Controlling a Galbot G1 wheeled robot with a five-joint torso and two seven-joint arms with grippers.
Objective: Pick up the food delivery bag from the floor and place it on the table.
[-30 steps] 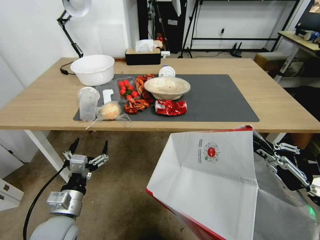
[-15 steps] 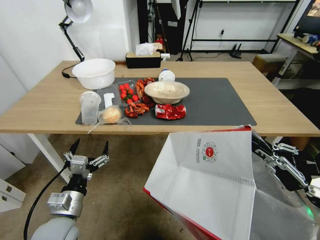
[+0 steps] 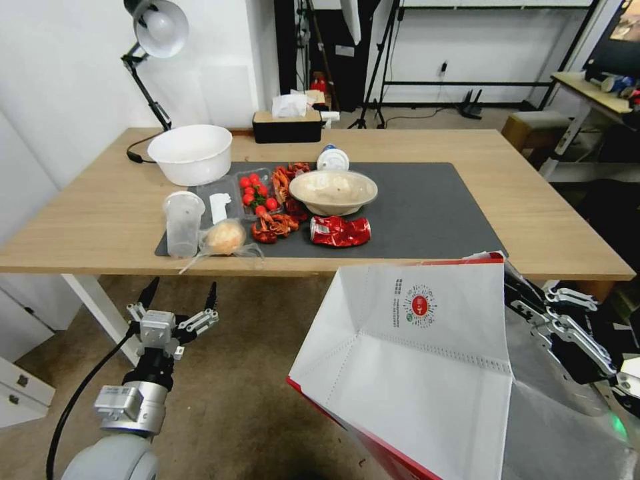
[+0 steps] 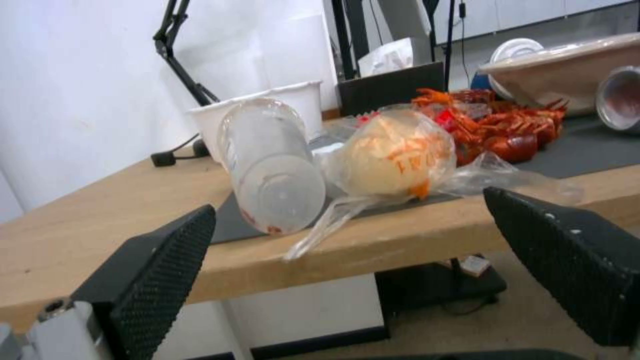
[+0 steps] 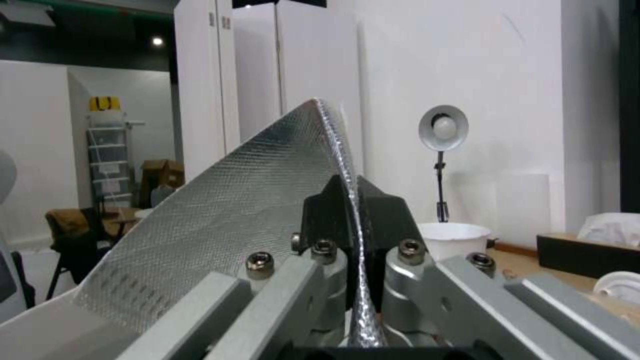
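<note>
At the lower left of the head view my left gripper hangs below the table edge, above the floor, fingers spread wide with nothing between them; its wrist view looks between the two black pads at a clear plastic cup and a bagged bun right at the near edge. If that arm rose it could, I think, catch the edge or nudge either one off. In the middle of the frame the mat carries a beige bowl and a crushed red can, with bare mat to their right. At the lower right the food delivery bag is off the carpet, tilted, its top about level with the tabletop. My right gripper is clamped on a thin edge of the foil lining. That is my main worry: a pinch on one thin edge could tear or slip, and a tilted bag may clip the table edge or sweep the can.
</note>
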